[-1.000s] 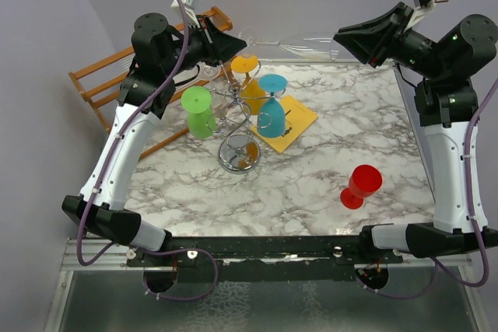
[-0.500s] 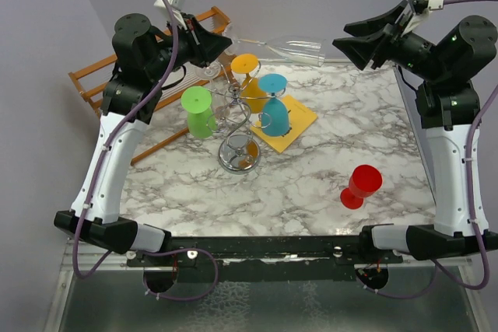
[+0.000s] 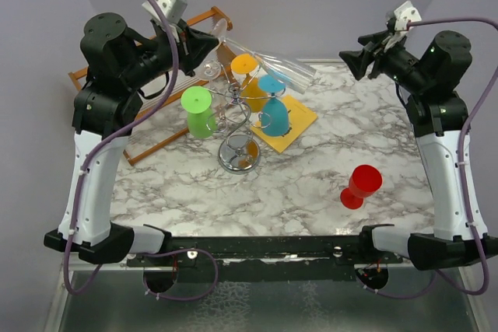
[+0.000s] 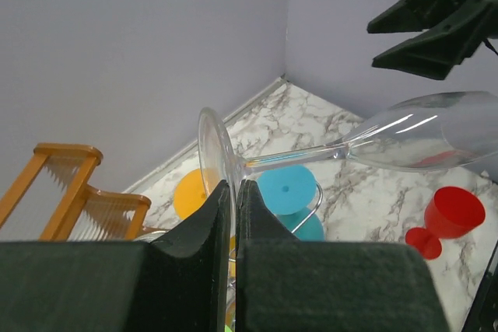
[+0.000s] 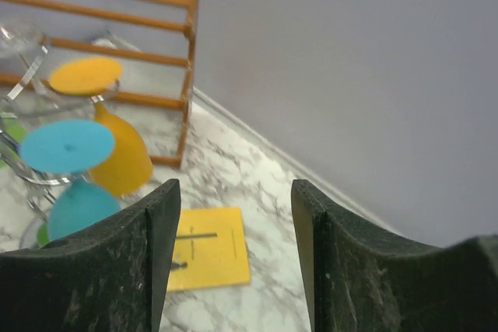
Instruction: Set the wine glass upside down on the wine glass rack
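Observation:
A clear wine glass [image 3: 268, 58] hangs in the air above the rack, bowl [image 4: 424, 131] pointing right and tilted down. My left gripper [image 3: 210, 37] is shut on the rim of its round foot [image 4: 212, 149], as the left wrist view [image 4: 236, 186] shows. The wine glass rack [image 3: 237, 126], a chrome wire stand on a round shiny base, carries a green [image 3: 199, 113], an orange [image 3: 247, 75] and a blue glass [image 3: 272, 106] upside down. My right gripper [image 3: 352, 57] stands open at the back right, apart from the bowl, with nothing between its fingers [image 5: 233, 192].
A red glass [image 3: 359, 185] stands upright on the marble table [image 3: 311, 169] at the front right. A yellow card [image 3: 292, 122] lies under the rack's right side. A slatted wooden rack [image 3: 109, 83] stands at the back left.
My right gripper has opened, let go of the clear glass's bowl and drawn back to the right. The left arm now holds the glass alone, and its bowl has dipped towards the rack.

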You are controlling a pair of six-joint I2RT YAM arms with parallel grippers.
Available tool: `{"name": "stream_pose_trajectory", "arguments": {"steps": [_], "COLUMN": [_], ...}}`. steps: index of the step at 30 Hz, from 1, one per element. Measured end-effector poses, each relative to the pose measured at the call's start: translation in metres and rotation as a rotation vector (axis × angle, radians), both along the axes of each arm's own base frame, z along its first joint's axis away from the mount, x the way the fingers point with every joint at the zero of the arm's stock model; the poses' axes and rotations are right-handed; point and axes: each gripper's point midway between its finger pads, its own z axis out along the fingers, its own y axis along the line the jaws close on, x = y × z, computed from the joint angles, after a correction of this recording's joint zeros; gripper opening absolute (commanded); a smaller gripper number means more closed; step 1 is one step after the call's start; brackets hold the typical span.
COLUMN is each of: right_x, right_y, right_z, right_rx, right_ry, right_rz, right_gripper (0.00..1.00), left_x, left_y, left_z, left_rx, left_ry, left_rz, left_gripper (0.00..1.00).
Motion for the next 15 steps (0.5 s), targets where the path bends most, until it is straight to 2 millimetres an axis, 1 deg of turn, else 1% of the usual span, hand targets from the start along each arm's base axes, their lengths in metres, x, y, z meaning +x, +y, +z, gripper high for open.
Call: {"name": "stream_pose_trajectory", "arguments": {"steps": [2, 5, 6, 7, 8, 10, 15], "right_x": [0.006, 0.013, 0.016, 0.016, 0.017, 0.02, 0.022], "right_y": [-0.005, -0.016, -0.023, -0.023, -0.026, -0.03, -0.036], "right_z": [-0.021, -0.066, -0.083, -0.083, -0.108, -0.126, -0.16], "right_rx": [-0.025, -0.049, -0.059, -0.059, -0.067, -0.077, -0.093], "right_ry": [0.032, 0.107, 0.135, 0.135, 0.183, 0.212, 0.27], "right_rz": [-0.031, -0.1, -0.143, -0.143, -0.159, -0.183, -0.209], "right_gripper": [0.62, 0.65, 0.67, 0.68, 0.68, 0.7, 0.72], "left_x": [-0.007, -0.017, -0.019, -0.022, -0.024, -0.028, -0.037], "left_y": [-0.006, -0.026, -0.033, -0.04, -0.047, -0.057, -0.076], "left_z": [-0.001, -0.014, -0.02, -0.026, -0.033, -0.043, -0.061], "left_rx": [0.044, 0.114, 0.143, 0.17, 0.196, 0.243, 0.342], "left_ry": [-0.024, -0.037, -0.038, -0.039, -0.038, -0.044, -0.076], "left_rz": [-0.027, -0.086, -0.103, -0.125, -0.145, -0.177, -0.229], "left_gripper": [0.0, 0.0, 0.0, 0.0, 0.0, 0.0, 0.0]}}
